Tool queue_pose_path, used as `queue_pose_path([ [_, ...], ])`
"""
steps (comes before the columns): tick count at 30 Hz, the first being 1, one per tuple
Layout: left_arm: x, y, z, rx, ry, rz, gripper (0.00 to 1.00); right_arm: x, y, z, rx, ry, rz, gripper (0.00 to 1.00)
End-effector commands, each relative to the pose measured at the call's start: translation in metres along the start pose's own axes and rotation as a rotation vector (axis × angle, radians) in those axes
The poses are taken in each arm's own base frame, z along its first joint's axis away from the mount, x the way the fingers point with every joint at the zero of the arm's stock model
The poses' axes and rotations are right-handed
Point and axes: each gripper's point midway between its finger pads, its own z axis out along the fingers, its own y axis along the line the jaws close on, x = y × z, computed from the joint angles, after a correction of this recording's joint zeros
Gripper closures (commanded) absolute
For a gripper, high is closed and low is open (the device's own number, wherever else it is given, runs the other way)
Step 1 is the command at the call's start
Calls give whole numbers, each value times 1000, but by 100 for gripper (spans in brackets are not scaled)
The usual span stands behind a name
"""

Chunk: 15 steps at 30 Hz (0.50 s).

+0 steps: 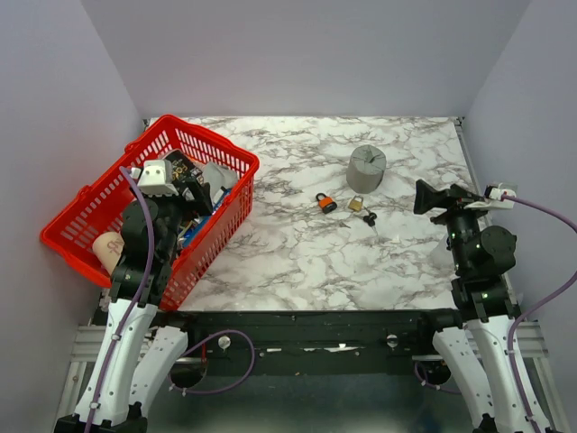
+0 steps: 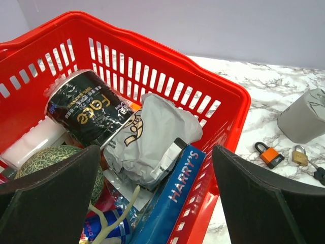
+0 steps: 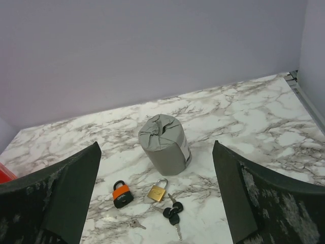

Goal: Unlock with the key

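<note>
- Marble surface: I see the key lying flat just beside the brass padlock, with the orange padlock next along and the grey roll behind.
- Right hand: fingers spread, holding nothing, above the surface facing the padlocks.
- Left hand: fingers spread, over the red basket.

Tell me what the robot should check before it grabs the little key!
1. Key seen on the marble table: ok.
2. Right gripper open, empty: ok.
3. Path from right gripper to key bare: ok.
4. Orange padlock and brass padlock near key: ok.
5. Which padlock the key fits: cannot tell.
6. Left gripper away, over red basket: ok.
</note>
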Motion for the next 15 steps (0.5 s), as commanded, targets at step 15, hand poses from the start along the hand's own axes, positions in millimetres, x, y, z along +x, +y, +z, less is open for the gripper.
queue_pose_path([
  [15, -3, 2, -2, -6, -28, 29, 1, -10, -1, 5, 10, 32, -76, 3],
])
